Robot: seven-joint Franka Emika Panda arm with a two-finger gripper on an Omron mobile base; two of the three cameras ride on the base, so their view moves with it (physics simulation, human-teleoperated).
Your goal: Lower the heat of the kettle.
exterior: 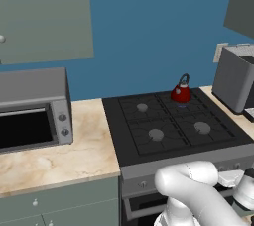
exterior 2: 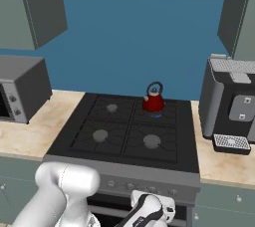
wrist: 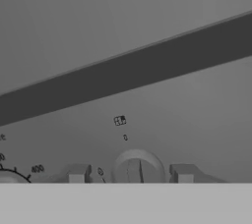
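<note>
Stove: the black four-burner gas cooktop (exterior: 173, 126) sits between two pale marble counters, its grey control strip (exterior 2: 149, 187) facing the robot so the knobs can be reached from the front.
Arm: the white jointed robot arm (exterior: 191, 183) bends low in front of the stove, apparently to bring the hand level with the knobs, not the pots.
Appliances: one grey toaster oven (exterior: 32, 108) on the left counter, one grey coffee machine (exterior 2: 231, 106) on the right.
Kettle: one small glossy red kettle with a dark arched handle (exterior 2: 153, 99) stands on the back right burner, well apart from the hand.
Burners: four, three of them bare.
Knob: one round grey dial with a ridge (wrist: 138, 168) lies between the fingertips, likely the one for the kettle's burner, though I cannot confirm that.
Gripper: the two-finger gripper (wrist: 131, 175) is spread, one tip on either side of the dial, not yet pinching it.
</note>
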